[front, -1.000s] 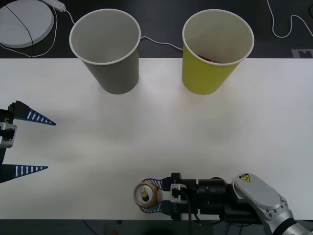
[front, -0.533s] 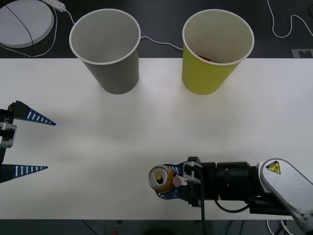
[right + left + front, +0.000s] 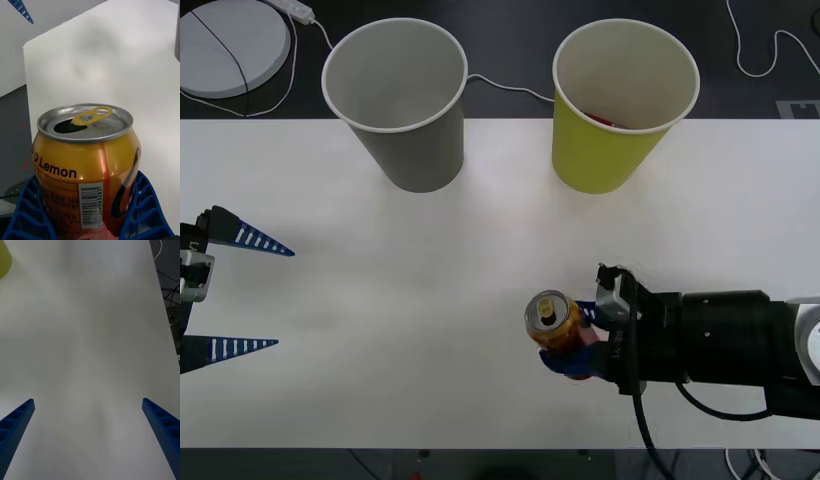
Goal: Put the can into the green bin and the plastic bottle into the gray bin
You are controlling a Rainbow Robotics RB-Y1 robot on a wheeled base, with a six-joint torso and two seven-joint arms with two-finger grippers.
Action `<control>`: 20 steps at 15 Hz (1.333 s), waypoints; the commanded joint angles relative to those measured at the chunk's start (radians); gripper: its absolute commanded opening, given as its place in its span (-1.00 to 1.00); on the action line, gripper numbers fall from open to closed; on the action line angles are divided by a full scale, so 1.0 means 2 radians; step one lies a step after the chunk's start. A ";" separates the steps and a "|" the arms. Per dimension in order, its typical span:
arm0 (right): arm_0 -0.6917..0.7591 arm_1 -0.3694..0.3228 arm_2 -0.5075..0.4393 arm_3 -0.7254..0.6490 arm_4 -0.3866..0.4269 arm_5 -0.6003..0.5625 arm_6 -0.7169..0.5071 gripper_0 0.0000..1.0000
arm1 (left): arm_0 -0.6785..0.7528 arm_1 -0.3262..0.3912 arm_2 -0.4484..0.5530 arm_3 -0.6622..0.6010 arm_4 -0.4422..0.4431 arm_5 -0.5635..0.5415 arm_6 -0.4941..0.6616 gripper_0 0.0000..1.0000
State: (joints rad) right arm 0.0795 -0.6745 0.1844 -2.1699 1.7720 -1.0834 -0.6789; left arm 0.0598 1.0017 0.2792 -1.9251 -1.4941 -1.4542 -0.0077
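Observation:
The orange can, its gold pull tab upward, is upright between the blue fingers of my right gripper, over the front middle of the table. Close up, the can reads "Lemon" and the right gripper is shut on its lower body. The green bin stands at the back right, well beyond the can, and the gray bin at the back left. My left gripper hangs open at the table's left edge, its fingers spread over bare table. The plastic bottle is out of view.
Something red shows just inside the green bin's near rim. A white round disc and white cables lie on the dark floor behind the table. A sliver of the green bin shows past the left gripper.
My right gripper has carried the can to the right and away from the front edge, toward the green bin. The left arm has not moved.

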 commanded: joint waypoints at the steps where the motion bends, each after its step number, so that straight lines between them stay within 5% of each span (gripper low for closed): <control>1: 0.000 -0.011 -0.063 -0.046 0.003 -0.060 -0.090 -1.00 | 0.000 0.000 0.000 0.000 0.000 0.000 0.000 1.00; 8: -0.031 -0.068 -0.183 -0.123 0.003 -0.156 -0.307 -1.00 | 0.000 0.000 0.000 0.000 0.000 0.000 0.000 1.00; 13: -0.073 -0.124 -0.228 -0.071 -0.035 -0.174 -0.311 -1.00 | 0.000 0.000 0.000 0.000 0.000 0.000 0.000 1.00; 20: -0.240 -0.216 -0.203 0.059 -0.054 -0.244 -0.311 -1.00 | 0.000 0.000 0.000 0.000 0.000 0.000 0.000 1.00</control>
State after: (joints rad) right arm -0.3558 -1.0943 -0.2412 -2.0884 1.6611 -1.5687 -1.3005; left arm 0.0598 1.0017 0.2792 -1.9251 -1.4941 -1.4541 -0.0077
